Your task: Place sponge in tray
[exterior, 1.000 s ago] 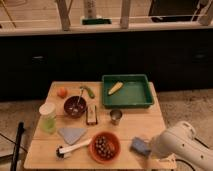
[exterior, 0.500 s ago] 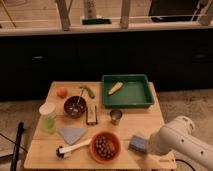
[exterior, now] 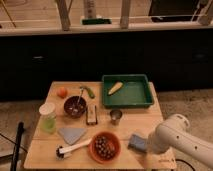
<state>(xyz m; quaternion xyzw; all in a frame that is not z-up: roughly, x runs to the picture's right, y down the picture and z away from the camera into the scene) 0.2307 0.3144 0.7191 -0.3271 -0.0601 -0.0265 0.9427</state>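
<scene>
Gripper [exterior: 149, 143] sits at the end of the white arm [exterior: 175, 134], low over the near right corner of the wooden counter [exterior: 142, 120]. The arm's casing hides its tip, so can't tell whether it's open or closed, or whether it has hold of anything.

Small flat blue-grey sponge [exterior: 136, 142] lies flat on the counter, right up against the gripper. Contact vs. just beside: can't tell. Not in the tray yet.

Step in hand, prob. the grasp. To do it well:
- Come square onto the sponge and pinch across its narrow sides.
- It's soft, so squeeze enough that it won't slip.
- Lift straight up before moving.

Outward from the gripper:
- Round orange bowl [exterior: 104, 146] w/ brown contents is near, just past the sponge. Don't nudge it.
- Small metal cup [exterior: 116, 116] stands farther back, betw. gripper and tray. Pass above or beside it.
- Large shallow dark-green rectangular plastic tray [exterior: 136, 95] is well apart at the far side. Clear its raised rim, then drop onto bare floor, away from the yellow item [exterior: 115, 88] inside.
</scene>
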